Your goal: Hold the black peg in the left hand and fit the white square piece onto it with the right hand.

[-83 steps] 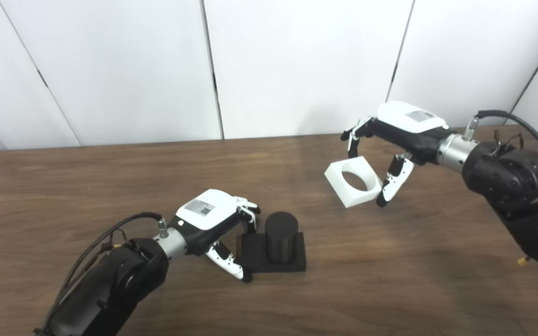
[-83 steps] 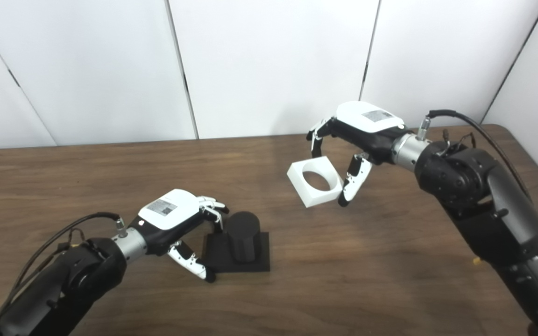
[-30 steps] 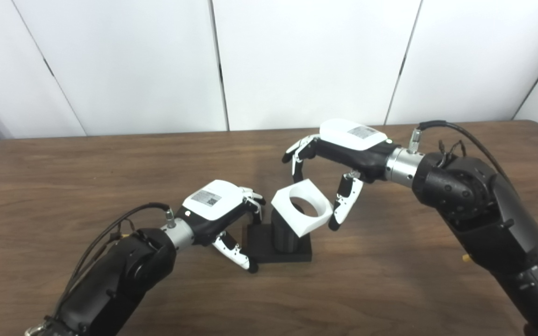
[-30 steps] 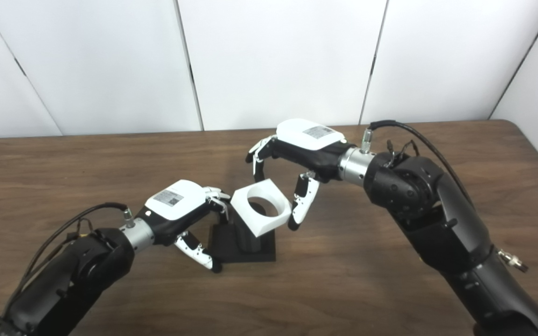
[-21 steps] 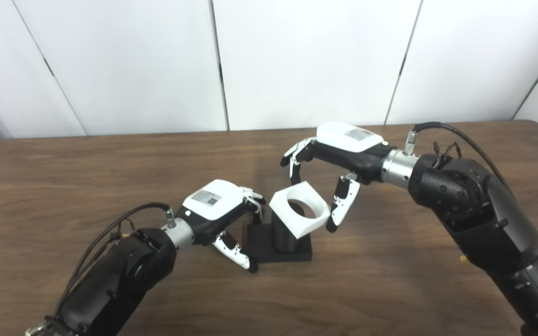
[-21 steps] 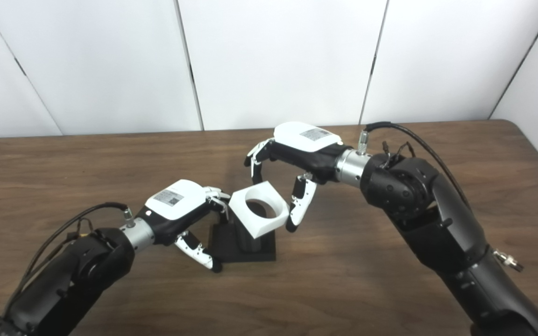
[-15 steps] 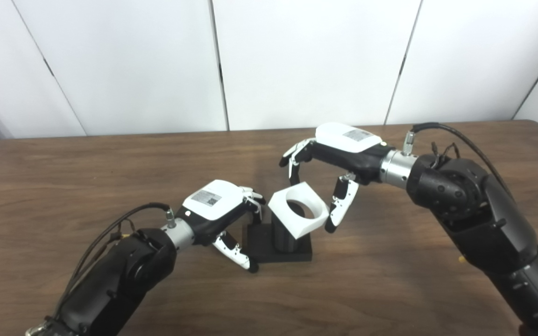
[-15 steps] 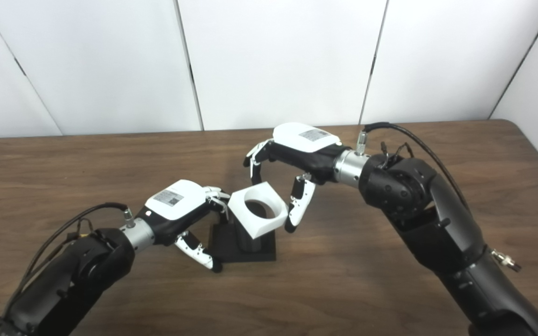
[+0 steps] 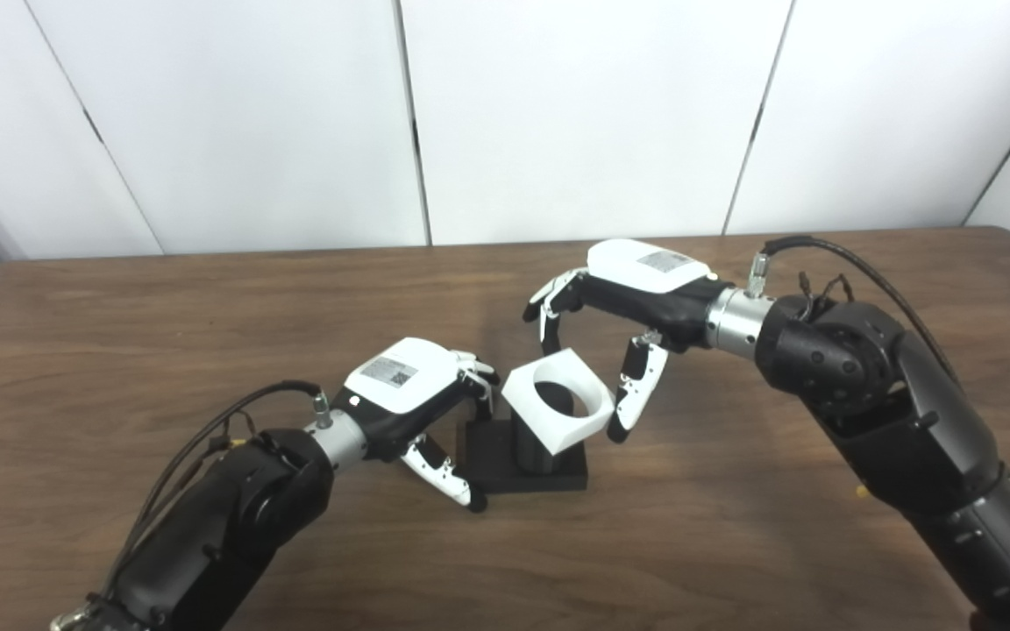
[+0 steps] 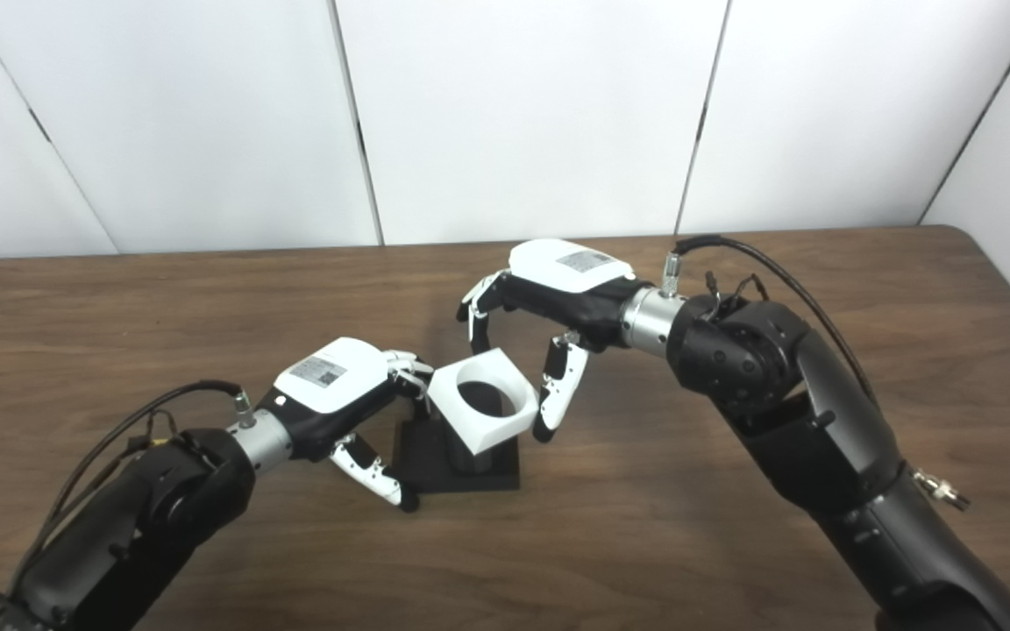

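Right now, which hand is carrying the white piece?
The right hand: its fingers pinch the white square piece above the black peg. The left hand only grips the peg's base.

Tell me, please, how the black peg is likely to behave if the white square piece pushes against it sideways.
The black peg probably resists tipping: it stands on a wide flat square base on the table. It might slide rather than roll, though the left hand braces the base's edge. It looks rigid, so the white square piece, held tilted by the right hand, would likely jam, not bend it.
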